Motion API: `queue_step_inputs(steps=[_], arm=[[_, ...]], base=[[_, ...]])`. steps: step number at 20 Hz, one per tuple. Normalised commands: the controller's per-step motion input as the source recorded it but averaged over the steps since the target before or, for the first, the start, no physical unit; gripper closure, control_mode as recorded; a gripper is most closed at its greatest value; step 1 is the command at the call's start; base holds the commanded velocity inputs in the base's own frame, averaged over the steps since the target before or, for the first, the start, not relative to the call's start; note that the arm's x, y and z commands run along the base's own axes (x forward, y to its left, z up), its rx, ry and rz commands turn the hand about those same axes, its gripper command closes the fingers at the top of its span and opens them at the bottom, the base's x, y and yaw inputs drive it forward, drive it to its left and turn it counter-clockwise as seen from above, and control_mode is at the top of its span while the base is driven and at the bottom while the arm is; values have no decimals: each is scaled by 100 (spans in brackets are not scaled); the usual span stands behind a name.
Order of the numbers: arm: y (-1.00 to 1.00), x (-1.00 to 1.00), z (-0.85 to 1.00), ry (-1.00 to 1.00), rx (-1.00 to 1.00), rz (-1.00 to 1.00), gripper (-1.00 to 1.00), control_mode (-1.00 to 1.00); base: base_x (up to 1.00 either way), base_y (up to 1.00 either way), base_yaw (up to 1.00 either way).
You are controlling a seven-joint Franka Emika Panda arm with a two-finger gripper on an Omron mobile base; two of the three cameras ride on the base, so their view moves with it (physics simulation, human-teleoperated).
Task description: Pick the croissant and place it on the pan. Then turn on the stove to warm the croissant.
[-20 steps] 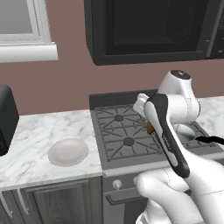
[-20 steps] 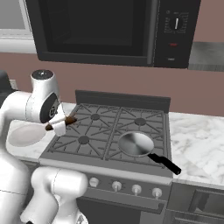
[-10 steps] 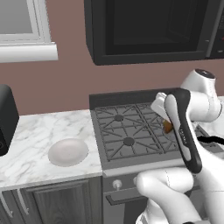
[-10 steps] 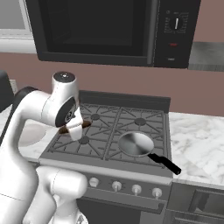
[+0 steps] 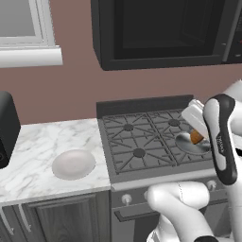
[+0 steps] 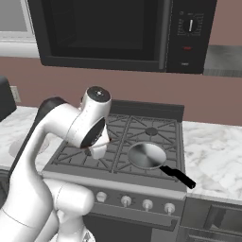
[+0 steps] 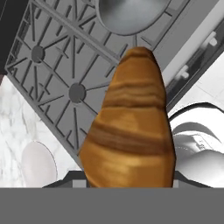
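— Where is the croissant [image 7: 130, 127]?

— Pinched in my gripper [image 5: 197, 136], jaws held wide apart around it, in the air above the stove [image 6: 113, 142], near the pan [image 6: 147, 155] but not in it.

— What's left?

— I judge the pick is done. Setting it in the pan remains, then a knob [image 6: 125, 201] to light the burner.
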Motion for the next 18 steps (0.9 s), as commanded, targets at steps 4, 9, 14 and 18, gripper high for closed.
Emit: queue_step_inputs(steps=[4, 9, 14, 18], arm=[[-36, 0, 0, 0, 8, 1, 100, -100], [-30, 0, 0, 0, 5, 2, 100, -100], [-15, 1, 0, 0, 0, 4, 100, -100], [-14, 4, -4, -5, 4, 1, 100, -100]], base=[[0, 0, 0], [0, 0, 0], [0, 0, 0], [0, 0, 0]])
